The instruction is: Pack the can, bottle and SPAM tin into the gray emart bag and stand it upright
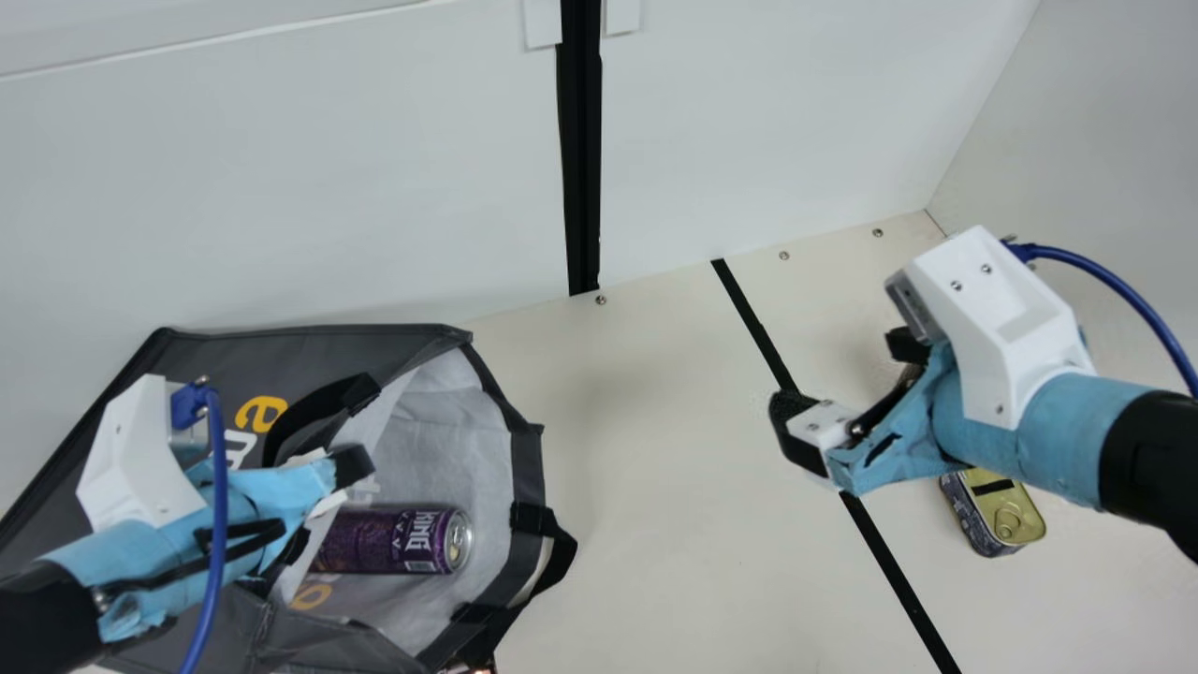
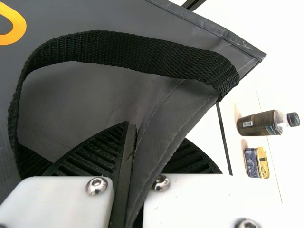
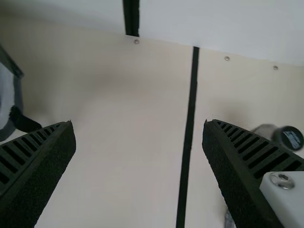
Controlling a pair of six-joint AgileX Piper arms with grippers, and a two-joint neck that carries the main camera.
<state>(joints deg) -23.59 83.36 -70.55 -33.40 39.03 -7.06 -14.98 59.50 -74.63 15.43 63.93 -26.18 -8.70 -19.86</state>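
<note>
Gray emart bag [image 1: 529, 468]: one, on its side at the left of the cream table [image 1: 655, 524], against the far edge, mouth toward the right edge; presumably laid so for sideways loading. Can [image 1: 398, 540]: one, purple, lying inside the mouth. Left gripper [image 2: 153, 137]: pinching the bag's gray cloth below a black strap [image 2: 118, 45]; likely keeps the mouth from sagging. Right gripper [image 3: 138, 124]: fingers spread, holding nothing, above the table between bag and tin; apparently clear for the next pickup. SPAM tin [image 1: 1011, 515]: lid up, beyond the black strip [image 1: 889, 562], toward the right edge. Bottle [image 2: 259, 123]: upright beside the tin, nearer the far right corner; still to pack.

Markings: yellow and white lettering on bag; pale lettering and barcode on can; barcode patch on bottle's dark label; pale print on its cap [image 3: 290, 138]; printed side on tin.
</note>
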